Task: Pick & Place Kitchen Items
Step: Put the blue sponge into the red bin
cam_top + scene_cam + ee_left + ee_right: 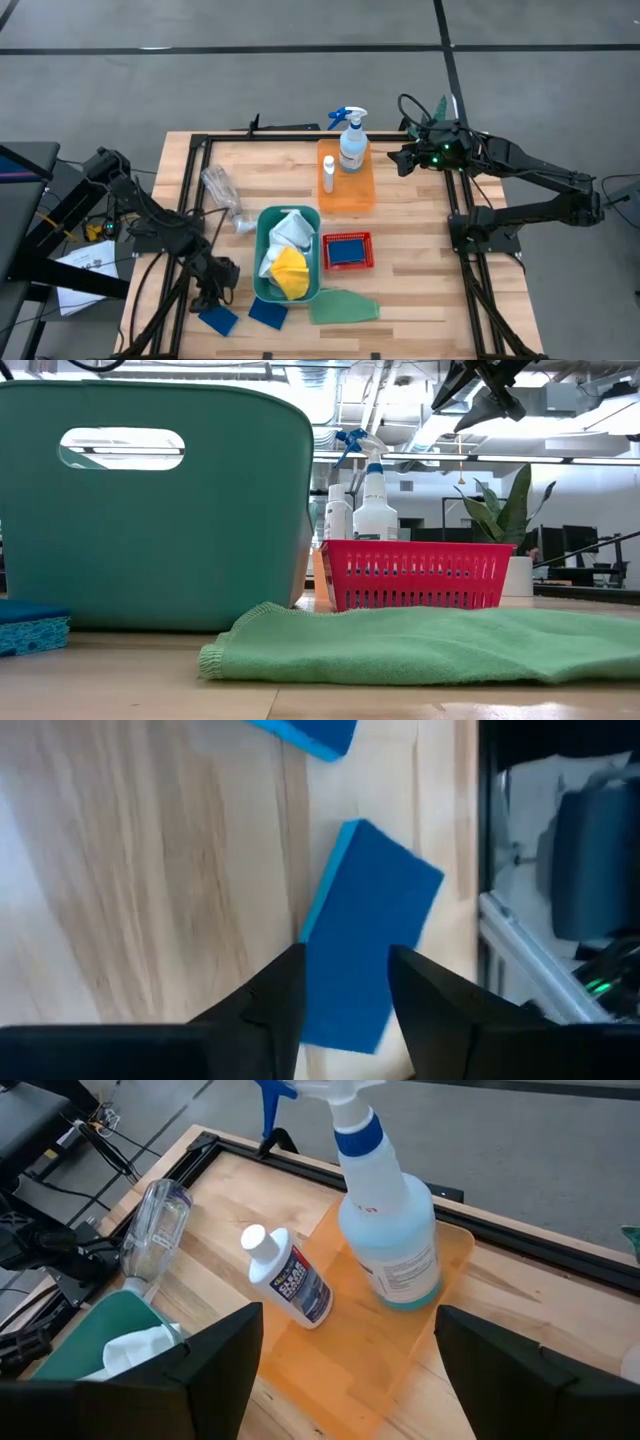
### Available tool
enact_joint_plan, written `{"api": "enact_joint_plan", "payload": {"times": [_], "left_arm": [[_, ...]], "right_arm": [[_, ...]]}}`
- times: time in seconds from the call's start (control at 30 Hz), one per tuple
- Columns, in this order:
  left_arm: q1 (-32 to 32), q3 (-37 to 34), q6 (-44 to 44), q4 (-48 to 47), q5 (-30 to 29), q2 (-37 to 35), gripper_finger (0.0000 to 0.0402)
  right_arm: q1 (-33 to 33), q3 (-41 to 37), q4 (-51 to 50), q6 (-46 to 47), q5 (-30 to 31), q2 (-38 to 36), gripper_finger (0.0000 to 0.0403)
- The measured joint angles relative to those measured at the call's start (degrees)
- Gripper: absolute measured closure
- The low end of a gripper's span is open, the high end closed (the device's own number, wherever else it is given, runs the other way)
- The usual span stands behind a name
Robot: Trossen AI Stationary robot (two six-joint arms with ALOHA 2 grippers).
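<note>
We see the left hand point(345, 990) low at the near left corner of the table point(420, 270), its fingers part open above a blue sponge point(368, 950) lying flat, not yet around it. A second blue sponge point(267, 313) lies beside it. The right hand point(345, 1365) hangs part open to the right of the orange tray point(350, 1370), which holds the spray bottle point(385, 1230) and small white bottle point(290, 1275).

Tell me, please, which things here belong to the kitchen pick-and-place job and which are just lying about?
Job items: spray bottle, small white bottle, white cloth, yellow cloth, green cloth, blue sponges.
Lying about: clear plastic bottle, potted plant.
</note>
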Motion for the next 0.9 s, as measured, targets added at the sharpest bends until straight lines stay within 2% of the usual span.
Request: {"api": "enact_joint_plan", "payload": {"times": [0.17,0.43,0.9], "left_arm": [[-0.05,0.00,4.38,5.04,0.75,4.84,0.0251],[-0.05,0.00,5.09,8.99,1.98,9.79,0.0257],[-1.03,0.00,9.04,8.89,1.99,10.85,0.0256]], "right_arm": [[0.00,0.00,-0.08,0.00,0.00,0.00,0.0117],[0.00,0.00,-0.51,0.00,0.00,0.00,0.0117],[0.02,0.00,-0.82,-0.04,-0.31,0.00,0.0117]]}}
